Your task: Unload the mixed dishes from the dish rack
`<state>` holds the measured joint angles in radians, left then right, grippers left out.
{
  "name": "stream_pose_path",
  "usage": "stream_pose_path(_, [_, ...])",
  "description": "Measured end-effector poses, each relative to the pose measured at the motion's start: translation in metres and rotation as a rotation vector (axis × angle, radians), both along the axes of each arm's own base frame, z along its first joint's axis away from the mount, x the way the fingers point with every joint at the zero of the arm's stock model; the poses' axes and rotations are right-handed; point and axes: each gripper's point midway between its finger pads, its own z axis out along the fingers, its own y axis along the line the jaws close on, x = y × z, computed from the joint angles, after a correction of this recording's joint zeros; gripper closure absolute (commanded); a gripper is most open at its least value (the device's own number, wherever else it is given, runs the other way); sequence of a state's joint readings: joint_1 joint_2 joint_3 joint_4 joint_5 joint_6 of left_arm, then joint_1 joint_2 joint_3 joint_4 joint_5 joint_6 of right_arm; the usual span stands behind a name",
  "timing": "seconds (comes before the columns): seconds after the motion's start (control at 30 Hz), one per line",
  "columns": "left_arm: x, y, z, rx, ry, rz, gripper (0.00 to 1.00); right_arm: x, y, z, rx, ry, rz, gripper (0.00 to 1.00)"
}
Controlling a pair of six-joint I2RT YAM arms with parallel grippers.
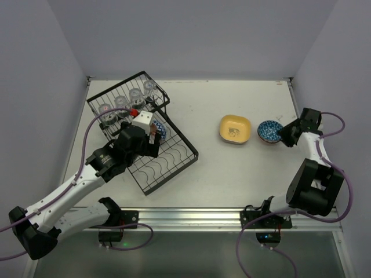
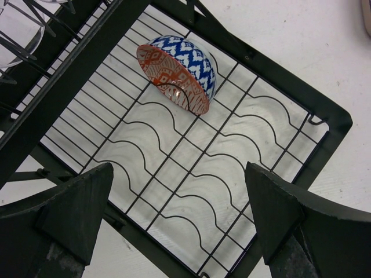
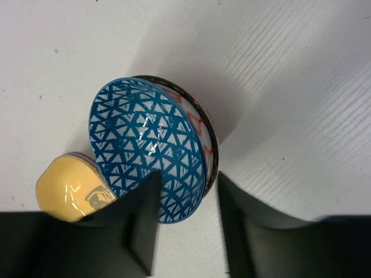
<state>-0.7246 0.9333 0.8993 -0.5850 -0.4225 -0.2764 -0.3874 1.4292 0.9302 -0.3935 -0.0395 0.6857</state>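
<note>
Releasing teal triangle-patterned bowl (image 3: 145,145), right gripper (image 3: 188,176) parted astride its rim; next, lowering wide-spread left gripper (image 2: 178,168) onto blue-and-orange bowl (image 2: 177,72) in black wire rack (image 2: 69,81).

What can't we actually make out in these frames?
- Top view: red-and-blue bowl in the dish rack, mostly behind the left arm.
- Left wrist view: glass cups cut off by the frame corner.
- Right wrist view: yellow plate partly behind a finger.

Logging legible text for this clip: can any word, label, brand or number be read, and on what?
None can be read.
On the yellow plate: a dark central mark, too small to read.
On the blue bowl and the red-and-blue bowl in the dish rack: patterns only.
</note>
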Motion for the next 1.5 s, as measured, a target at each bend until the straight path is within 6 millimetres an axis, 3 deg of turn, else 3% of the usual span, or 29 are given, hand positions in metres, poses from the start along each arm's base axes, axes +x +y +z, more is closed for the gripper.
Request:
stream_pose_path(0.13, [0.0, 0.001, 0.001, -0.003, -0.002, 0.004, 0.0, 0.001, 0.001, 0.01, -0.003, -0.032, -0.002, 0.33])
stream_pose_path(0.37, [0.005, 0.007, 0.0, -0.03, 0.009, 0.033, 0.0, -0.001, 0.007, 0.037, -0.009, -0.104, 0.018, 0.23])
stream_pose_path(0.47, [0.01, 0.011, 0.001, -0.087, 0.023, 0.085, 0.0, -0.003, 0.02, 0.068, -0.002, -0.211, 0.062, 0.01])
stream_pose_path(0.7, [0.018, -0.013, 0.007, -0.332, 0.05, 0.163, 0.0, -0.034, 0.09, 0.134, 0.088, -0.548, 0.328, 0.01])
stream_pose_path(0.83, [0.022, -0.025, -0.009, -0.454, 0.052, 0.188, 0.03, -0.055, 0.127, 0.146, 0.174, -0.642, 0.485, 0.01])
stream_pose_path(0.97, [0.029, -0.027, -0.03, -0.491, 0.029, 0.22, 0.1, -0.075, 0.15, 0.151, 0.225, -0.696, 0.588, 0.01])
stream_pose_path(1.2, [0.054, -0.044, -0.05, -0.486, -0.031, 0.248, 0.18, -0.1, 0.172, 0.157, 0.264, -0.769, 0.679, 0.01])
stream_pose_path(1.4, [0.066, -0.044, -0.085, -0.439, -0.047, 0.301, 0.25, -0.1, 0.176, 0.159, 0.286, -0.777, 0.705, 0.01])
stream_pose_path(1.5, [0.071, -0.045, -0.091, -0.438, -0.068, 0.315, 0.3, -0.101, 0.176, 0.159, 0.292, -0.776, 0.711, 0.01])
